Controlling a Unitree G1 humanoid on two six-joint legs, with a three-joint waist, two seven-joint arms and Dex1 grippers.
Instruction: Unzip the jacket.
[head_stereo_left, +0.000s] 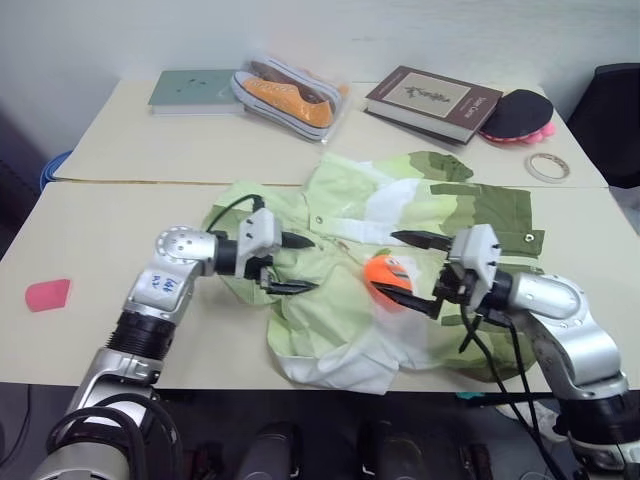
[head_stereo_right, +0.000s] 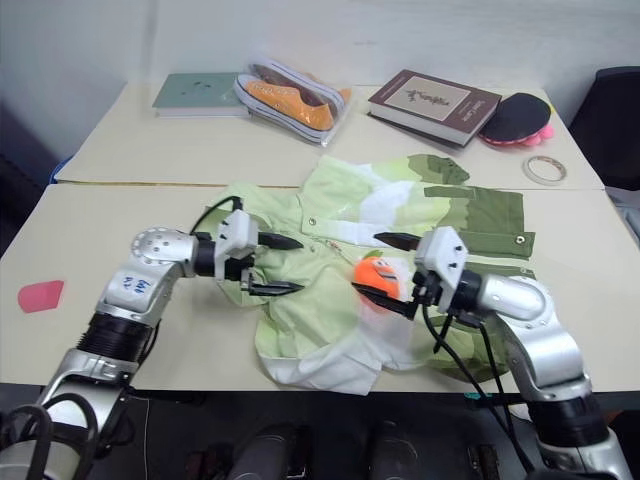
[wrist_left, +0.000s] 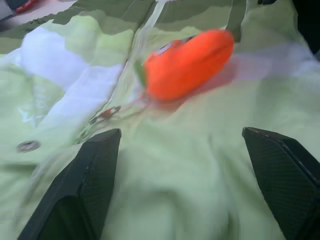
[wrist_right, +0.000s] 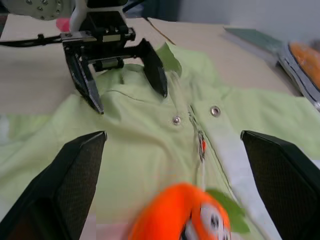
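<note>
The jacket (head_stereo_left: 400, 250) is lying crumpled and spread on the near half of the beige table (head_stereo_left: 120, 300), its pale green front facing up, white bands across the middle and olive bands at its far right side. An orange plush toy (head_stereo_left: 388, 275) with a small green leaf is resting on the jacket's middle, just beside the zipper line (wrist_right: 200, 145), which is running between silver snaps (wrist_right: 176, 120) and carrying a small red pull. The left gripper (head_stereo_left: 298, 264) is hovering over the jacket's left part, pointing toward the toy, its two black fingers standing wide apart and gripping nothing. The right gripper (head_stereo_left: 412, 270) is hovering over the jacket's right part, pointing back at the left one, its fingers also spread wide and empty, one above the toy and one below it; whether either is touching the toy I cannot tell. Beyond the jacket, on the far half of the table, orange sneakers in a clear package (head_stereo_left: 290, 98) are lying beside a green book (head_stereo_left: 192, 90); a brown hardback book (head_stereo_left: 432, 100) is lying to the jacket's far right, next to a black table-tennis paddle (head_stereo_left: 520, 112) and a roll of tape (head_stereo_left: 548, 167). A pink scrap (head_stereo_left: 47, 294) is lying well apart from the jacket, near the table's left edge.
</note>
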